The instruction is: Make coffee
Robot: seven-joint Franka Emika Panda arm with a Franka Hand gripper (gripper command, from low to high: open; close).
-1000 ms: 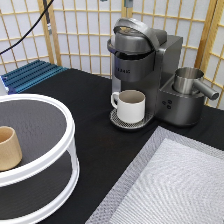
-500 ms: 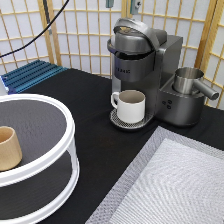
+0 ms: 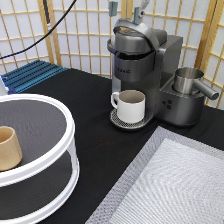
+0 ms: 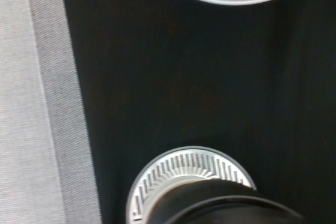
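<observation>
A grey coffee machine point(image 3: 145, 60) stands at the exterior view's top right with its lid up. On its round drip tray point(image 3: 116, 120) sits a white handled mug point(image 3: 131, 106), under the spout. My gripper point(image 3: 126, 9) hangs at the frame's top edge near the lid, open, with nothing between its fingers. The wrist view looks straight down past the dark machine head point(image 4: 217, 205) onto the drip tray point(image 4: 191, 167). The coffee is out of view.
A white two-tier round stand point(image 3: 70, 135) at the exterior view's left carries a tan handleless cup point(image 3: 9, 147). A grey woven mat point(image 3: 175, 185) covers the bottom right. A metal pitcher point(image 3: 189, 80) sits on the machine's right side. A blue rack point(image 3: 30, 75) lies at the back left.
The gripper at the top edge has shifted a little near the machine's lid, and both fingers now show. Mug, cup and machine have not moved.
</observation>
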